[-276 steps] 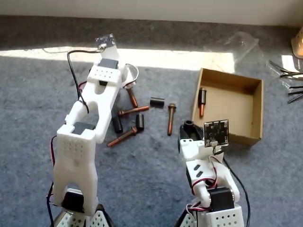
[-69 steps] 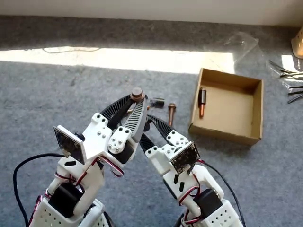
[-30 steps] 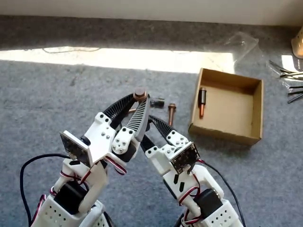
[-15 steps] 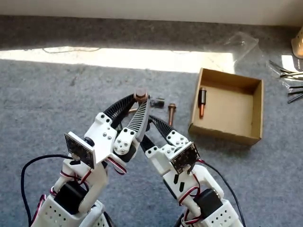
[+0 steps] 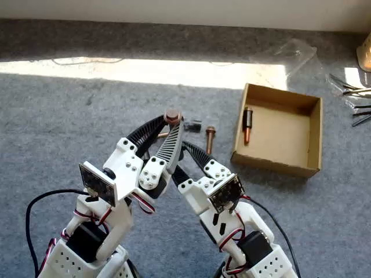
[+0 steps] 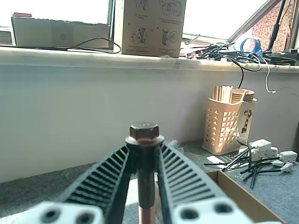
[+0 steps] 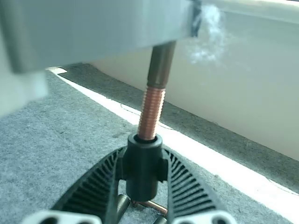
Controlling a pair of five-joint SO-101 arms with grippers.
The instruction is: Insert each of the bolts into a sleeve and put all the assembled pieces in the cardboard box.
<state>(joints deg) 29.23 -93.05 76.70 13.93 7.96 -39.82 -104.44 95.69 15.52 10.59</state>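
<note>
Left gripper (image 5: 168,127) at centre frame clamping a copper hex-head bolt (image 5: 171,116) upright, right gripper (image 7: 142,161) just right of it gripping a black cylindrical sleeve (image 7: 142,173), bolt's threaded tip entering the sleeve, open cardboard box (image 5: 284,132) at right holding one assembled piece (image 5: 247,124)

You've got a bolt (image 6: 144,135) with copper thread, dark brown head; the sleeve (image 7: 142,172) black. Your left hand (image 6: 144,150) and right hand (image 7: 142,155): black ribbed fingers (image 6: 105,175), white bodies. Tan cardboard box (image 5: 284,136); speckled grey carpet (image 5: 69,116).
</note>
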